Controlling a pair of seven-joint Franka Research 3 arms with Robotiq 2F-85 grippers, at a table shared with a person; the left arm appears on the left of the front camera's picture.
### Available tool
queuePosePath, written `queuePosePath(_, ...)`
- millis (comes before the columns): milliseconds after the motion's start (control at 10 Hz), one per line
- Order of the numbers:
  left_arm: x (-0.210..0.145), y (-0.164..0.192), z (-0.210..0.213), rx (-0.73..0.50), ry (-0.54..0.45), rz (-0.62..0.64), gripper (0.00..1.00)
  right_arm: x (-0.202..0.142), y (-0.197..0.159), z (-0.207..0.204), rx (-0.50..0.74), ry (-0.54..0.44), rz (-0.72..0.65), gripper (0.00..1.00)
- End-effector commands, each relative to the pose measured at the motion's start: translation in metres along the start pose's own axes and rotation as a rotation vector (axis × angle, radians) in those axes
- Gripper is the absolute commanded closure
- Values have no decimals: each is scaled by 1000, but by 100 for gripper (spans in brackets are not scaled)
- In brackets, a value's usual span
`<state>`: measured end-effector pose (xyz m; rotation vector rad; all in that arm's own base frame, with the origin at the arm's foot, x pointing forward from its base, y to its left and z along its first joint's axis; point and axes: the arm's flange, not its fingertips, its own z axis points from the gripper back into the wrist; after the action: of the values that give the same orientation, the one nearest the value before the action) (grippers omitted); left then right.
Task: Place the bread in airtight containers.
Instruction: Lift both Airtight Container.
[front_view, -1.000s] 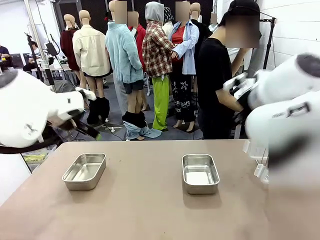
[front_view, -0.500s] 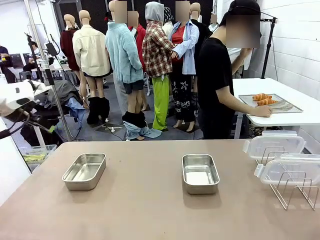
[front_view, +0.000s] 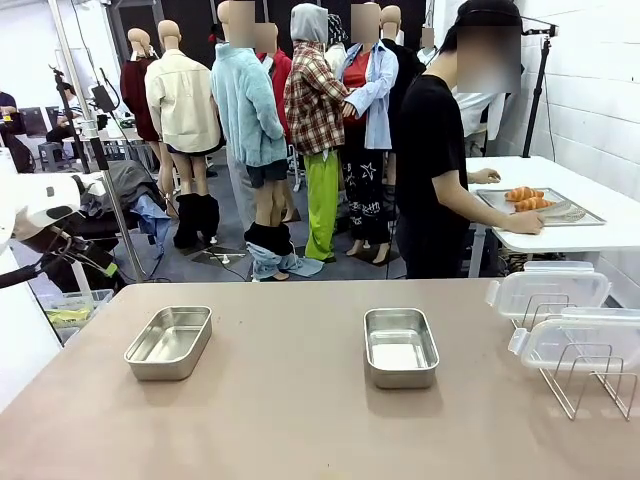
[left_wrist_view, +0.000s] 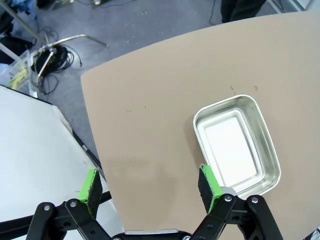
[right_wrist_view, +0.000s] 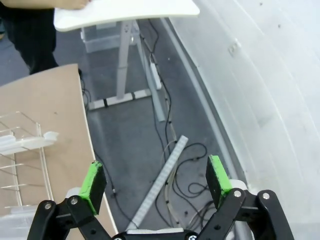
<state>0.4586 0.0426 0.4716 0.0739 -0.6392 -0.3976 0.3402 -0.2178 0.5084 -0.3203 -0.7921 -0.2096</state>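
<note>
Two tins stand bare: left tin (front_view: 168, 342) at nine o'clock of right tin (front_view: 400, 346). Croissants (front_view: 527, 198) lie at two o'clock on the person's tray (front_view: 590, 217). Left gripper (left_wrist_view: 150, 187) and right gripper (right_wrist_view: 156, 182) gape empty; I'd take each croissant gently by its middle, jaws wide.

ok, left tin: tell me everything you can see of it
The left tin is a small rectangular steel tin with rounded corners and a rolled rim, shiny inside. It is empty and lidless, sitting flat, open side up, on the tan table near its left edge, well apart from the other tin. Only the table touches it.
</note>
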Motion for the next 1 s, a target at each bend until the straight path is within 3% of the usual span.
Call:
queuePosePath(0, -5, 5, 9, 14, -8, 10, 0, 8, 5, 17, -9, -30, 21, 0)
queuePosePath(900, -5, 5, 9, 14, -8, 10, 0, 8, 5, 17, -9, -30, 21, 0)
